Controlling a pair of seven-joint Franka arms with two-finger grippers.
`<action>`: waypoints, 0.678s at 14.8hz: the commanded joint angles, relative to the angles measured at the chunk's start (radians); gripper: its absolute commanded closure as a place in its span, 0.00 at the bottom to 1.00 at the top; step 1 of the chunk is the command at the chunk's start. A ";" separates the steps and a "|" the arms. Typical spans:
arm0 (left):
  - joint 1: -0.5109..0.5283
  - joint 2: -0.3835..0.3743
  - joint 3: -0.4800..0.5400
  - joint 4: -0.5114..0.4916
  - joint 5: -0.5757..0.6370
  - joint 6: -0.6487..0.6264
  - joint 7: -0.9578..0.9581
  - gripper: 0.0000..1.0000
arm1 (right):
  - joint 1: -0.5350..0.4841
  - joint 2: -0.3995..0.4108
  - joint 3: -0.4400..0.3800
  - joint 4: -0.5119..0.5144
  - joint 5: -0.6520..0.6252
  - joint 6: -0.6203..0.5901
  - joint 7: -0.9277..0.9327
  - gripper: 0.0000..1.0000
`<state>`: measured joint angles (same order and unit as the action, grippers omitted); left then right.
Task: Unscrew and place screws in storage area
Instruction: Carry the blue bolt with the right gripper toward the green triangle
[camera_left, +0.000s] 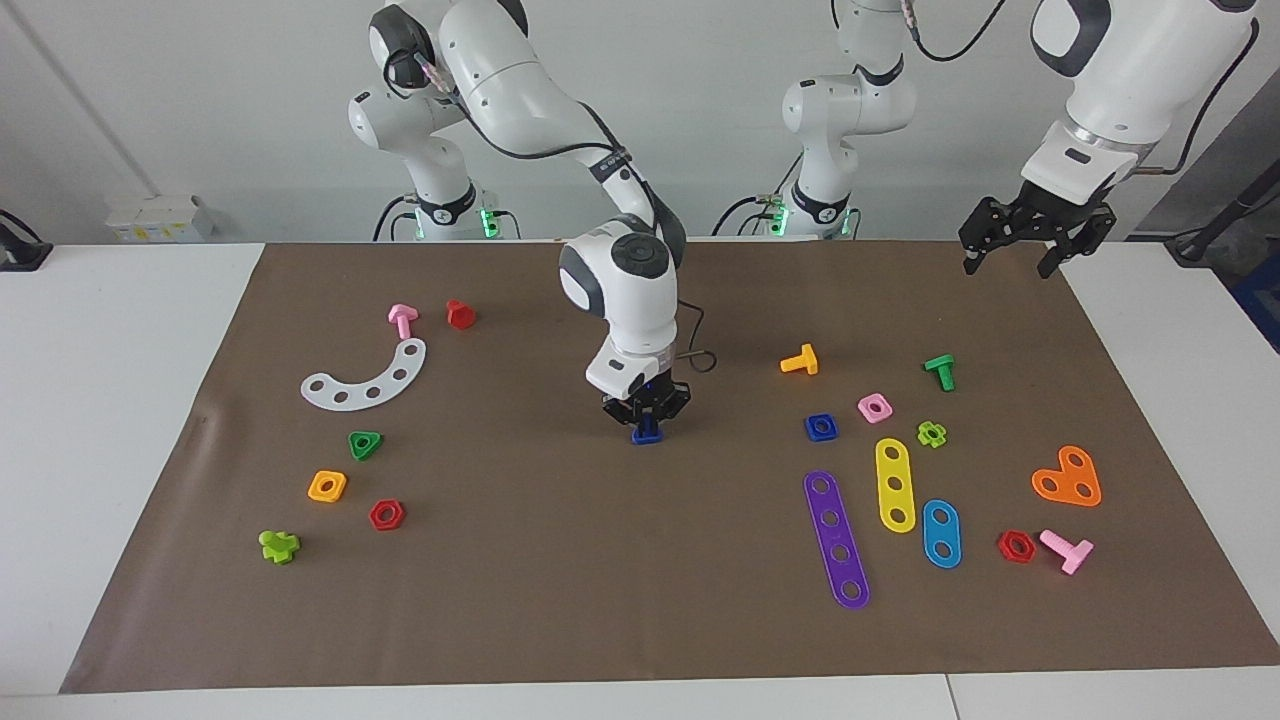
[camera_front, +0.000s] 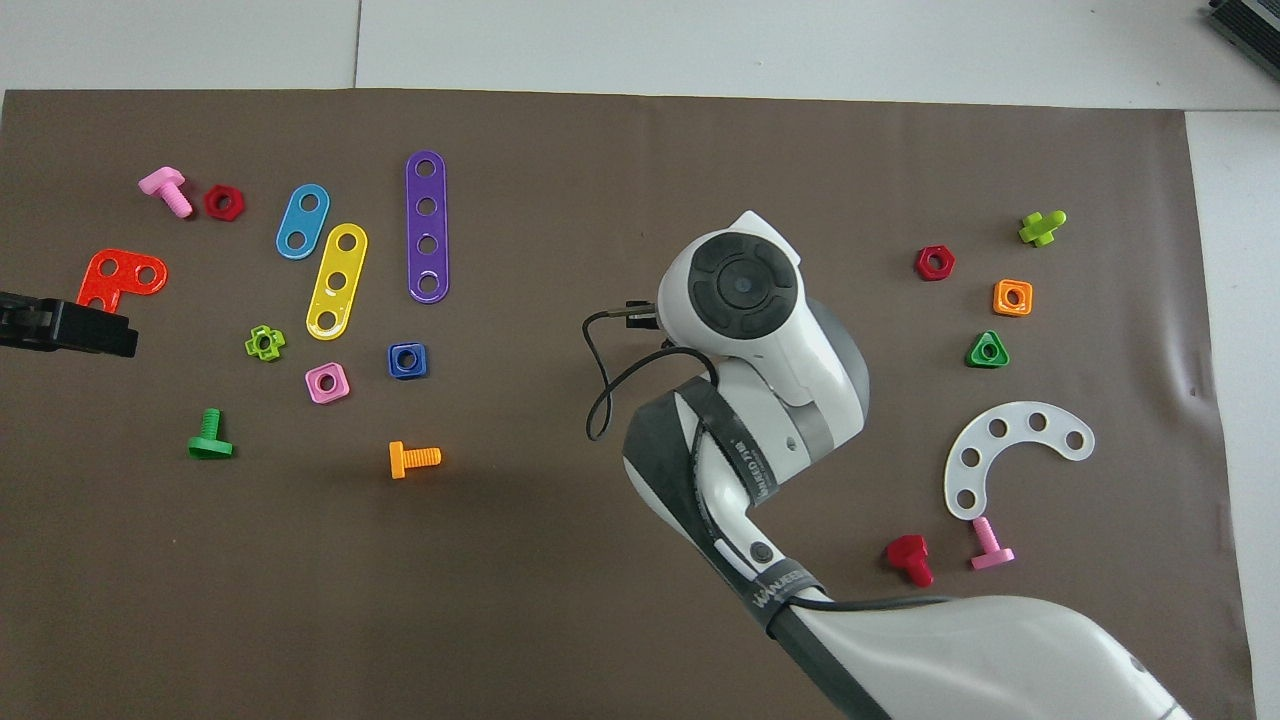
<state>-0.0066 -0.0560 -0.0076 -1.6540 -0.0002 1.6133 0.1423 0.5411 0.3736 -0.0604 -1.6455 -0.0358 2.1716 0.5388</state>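
Observation:
A small dark-blue screw (camera_left: 647, 434) is over the middle of the brown paper mat (camera_left: 560, 610), lifted clear of the mat's surface. My right gripper (camera_left: 647, 420) points straight down and is shut on the screw's top. In the overhead view the right arm's wrist (camera_front: 745, 290) covers both the gripper and the screw. My left gripper (camera_left: 1008, 262) hangs open and holds nothing, high over the mat's corner at the left arm's end; the overhead view shows it as a black shape (camera_front: 100, 330) beside the orange-red plate (camera_front: 120, 278).
A blue square nut (camera_left: 820, 427), pink nut (camera_left: 875, 407), orange bolt (camera_left: 800, 361), green bolt (camera_left: 940, 371) and purple, yellow and blue strips (camera_left: 836, 540) lie toward the left arm's end. A white curved plate (camera_left: 366, 377), other nuts and bolts lie toward the right arm's end.

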 joint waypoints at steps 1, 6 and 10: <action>0.010 -0.030 -0.005 -0.029 -0.004 -0.004 0.005 0.00 | -0.113 -0.096 0.013 -0.063 -0.004 -0.051 -0.084 1.00; 0.011 -0.030 -0.005 -0.029 -0.004 -0.004 0.005 0.00 | -0.300 -0.163 0.016 -0.259 -0.003 0.043 -0.267 1.00; 0.011 -0.030 -0.005 -0.029 -0.004 -0.004 0.005 0.00 | -0.374 -0.180 0.016 -0.428 -0.003 0.209 -0.324 1.00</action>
<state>-0.0066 -0.0560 -0.0076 -1.6540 -0.0002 1.6132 0.1423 0.1963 0.2476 -0.0618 -1.9704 -0.0358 2.3102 0.2380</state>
